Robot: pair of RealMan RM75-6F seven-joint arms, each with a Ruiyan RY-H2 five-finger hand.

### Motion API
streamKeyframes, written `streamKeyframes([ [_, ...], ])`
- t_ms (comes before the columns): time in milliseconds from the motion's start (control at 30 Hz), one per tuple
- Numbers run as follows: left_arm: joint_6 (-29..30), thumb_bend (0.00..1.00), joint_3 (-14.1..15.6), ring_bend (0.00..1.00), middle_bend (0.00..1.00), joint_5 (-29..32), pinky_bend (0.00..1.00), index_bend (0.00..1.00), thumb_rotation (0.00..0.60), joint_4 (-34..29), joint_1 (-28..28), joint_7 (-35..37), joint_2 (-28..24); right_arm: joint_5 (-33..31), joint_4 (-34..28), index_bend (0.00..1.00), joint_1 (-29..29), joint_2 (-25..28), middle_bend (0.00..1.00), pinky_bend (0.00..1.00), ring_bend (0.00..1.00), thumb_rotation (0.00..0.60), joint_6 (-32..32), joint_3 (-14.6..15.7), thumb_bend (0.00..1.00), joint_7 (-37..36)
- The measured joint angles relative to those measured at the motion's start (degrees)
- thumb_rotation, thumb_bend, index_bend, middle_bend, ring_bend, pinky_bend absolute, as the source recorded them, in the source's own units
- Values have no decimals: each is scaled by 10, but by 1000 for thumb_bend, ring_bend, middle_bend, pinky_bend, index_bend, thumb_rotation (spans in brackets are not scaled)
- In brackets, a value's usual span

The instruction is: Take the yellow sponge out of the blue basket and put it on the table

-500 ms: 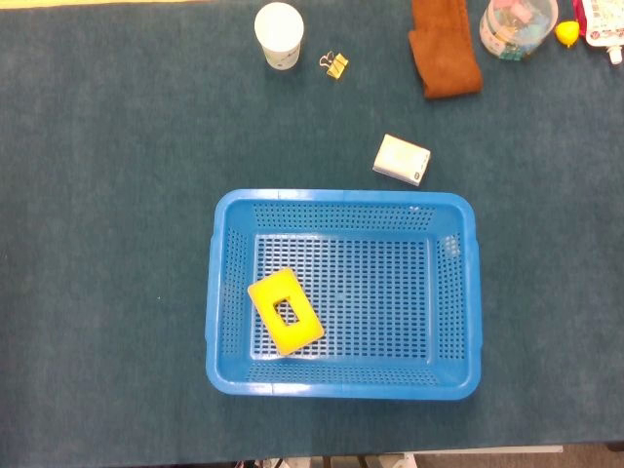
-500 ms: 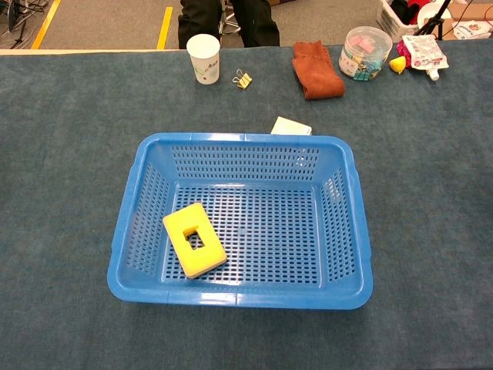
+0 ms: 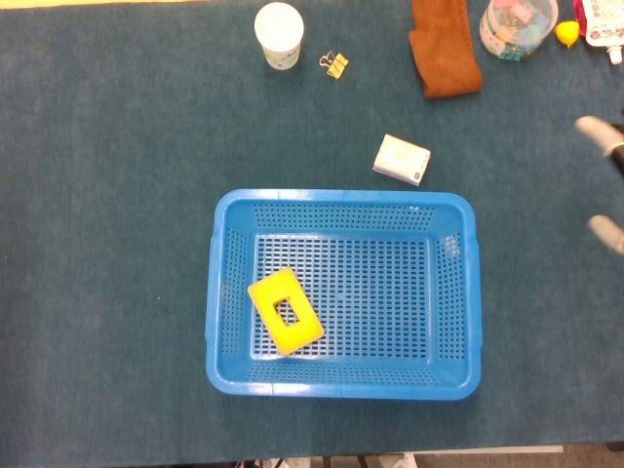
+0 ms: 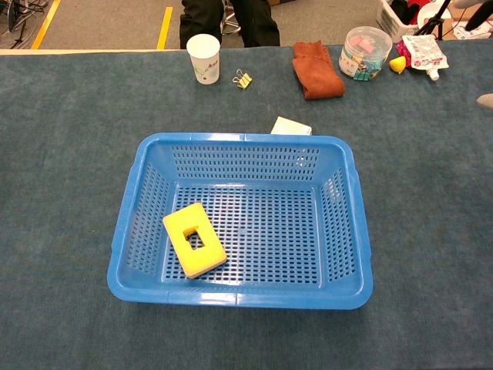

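The yellow sponge [image 3: 285,312] [image 4: 194,240], a flat block with a rectangular hole in its middle, lies on the floor of the blue basket [image 3: 343,381] [image 4: 239,297], in its front-left part. My right hand [image 3: 604,141] [image 4: 485,100] shows only as blurred fingertips at the right edge of both views, far to the right of the basket. Its fingers are spread apart and hold nothing. Neither view shows my left hand.
A small white box [image 3: 401,159] lies just behind the basket. Along the table's far edge stand a white paper cup [image 3: 279,35], a yellow binder clip [image 3: 335,65], a brown cloth [image 3: 445,47], a clear tub [image 3: 517,26] of small items and packets [image 4: 422,52].
My right hand has come into view at the right edge, where no hand showed before. The sponge and the basket have not moved.
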State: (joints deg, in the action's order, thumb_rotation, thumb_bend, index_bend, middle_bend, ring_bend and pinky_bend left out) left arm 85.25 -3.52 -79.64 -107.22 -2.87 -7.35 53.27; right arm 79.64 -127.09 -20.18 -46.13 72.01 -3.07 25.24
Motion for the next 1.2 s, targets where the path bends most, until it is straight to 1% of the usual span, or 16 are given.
streamKeyframes([
  [200, 11, 230, 2, 233, 319, -6, 239, 326, 600, -8, 5, 0, -3, 38, 2, 157, -65, -1, 286, 319, 126, 600, -113, -9, 197, -37],
  [367, 25, 230, 2, 232, 319, -7, 239, 326, 600, -13, 13, 0, -7, 47, 6, 157, -147, -32, 286, 319, 126, 600, -228, -24, 201, -38],
  [433, 32, 230, 3, 232, 319, -8, 239, 326, 600, -14, 17, 0, -8, 37, 12, 157, -185, -57, 286, 319, 126, 600, -273, -32, 203, -29],
  [500, 41, 230, 4, 232, 319, -9, 239, 326, 600, -15, 24, 1, -9, 18, 18, 157, -218, -83, 286, 319, 126, 600, -306, -38, 204, -16],
  [633, 56, 230, 5, 232, 319, -10, 239, 326, 600, -17, 34, 3, -14, -53, 43, 160, -290, -137, 280, 302, 125, 600, -360, -46, 207, 27],
  [767, 67, 230, 4, 232, 319, -12, 239, 326, 600, -17, 41, 10, -18, -134, 72, 163, -356, -189, 278, 277, 115, 600, -389, -39, 211, 93],
  [900, 69, 230, 5, 232, 319, -12, 239, 326, 600, -17, 44, 12, -20, -214, 97, 166, -416, -242, 273, 271, 108, 600, -394, -15, 222, 155],
  [1000, 71, 230, 4, 232, 319, -9, 239, 326, 600, -14, 47, 15, -20, -272, 111, 171, -456, -276, 240, 239, 72, 600, -382, 7, 233, 194],
  [1133, 69, 230, 4, 232, 319, -8, 239, 326, 600, -12, 47, 17, -19, -347, 119, 171, -506, -315, 185, 169, 15, 600, -347, 40, 236, 245],
  [1200, 68, 230, 3, 232, 319, -7, 239, 326, 600, -10, 47, 18, -17, -374, 120, 172, -525, -330, 163, 142, 1, 600, -328, 51, 237, 263],
])
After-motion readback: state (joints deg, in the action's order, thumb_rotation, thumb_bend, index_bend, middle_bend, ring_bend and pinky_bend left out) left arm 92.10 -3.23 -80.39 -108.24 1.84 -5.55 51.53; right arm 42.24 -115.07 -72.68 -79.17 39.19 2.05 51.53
